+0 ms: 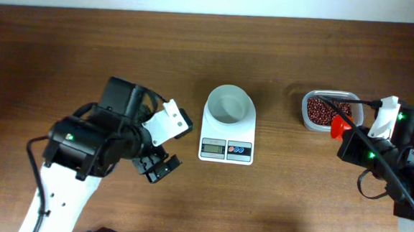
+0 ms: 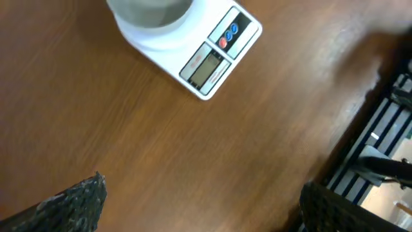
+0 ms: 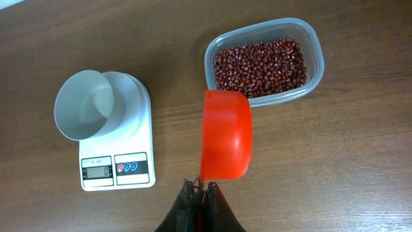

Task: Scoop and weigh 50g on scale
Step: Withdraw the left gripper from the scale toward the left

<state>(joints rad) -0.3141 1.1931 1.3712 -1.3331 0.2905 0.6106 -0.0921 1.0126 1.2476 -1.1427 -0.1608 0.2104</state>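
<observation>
The right gripper (image 3: 201, 192) is pinched tight on the thin handle of a bright red, rounded plastic scoop (image 3: 225, 135), which sticks out ahead of it and hangs high over the brown wooden table (image 1: 89, 44). That handle end looks like the right place to hold. The scoop is probably light and stiff, so the grip needs to stop it twisting more than carry weight. Its hollow does not show, so I cannot tell whether it is loaded.

Just past the scoop's front edge sits a clear, rounded-rectangular plastic tub (image 3: 313, 38) filled with the small dark red-brown beans (image 3: 261, 58), a loose, glossy heap. They are likely hard, dry and free-flowing, so they would roll and spill if the scoop tips. They are best lifted level and poured slowly.

To the left, well apart from the tub, stands the small white digital scale (image 3: 138, 122). The round white bowl (image 3: 87, 103) on it looks empty.

Furthest away, the left gripper (image 2: 203, 187) hovers with its jaws spread wide, holding nothing.
</observation>
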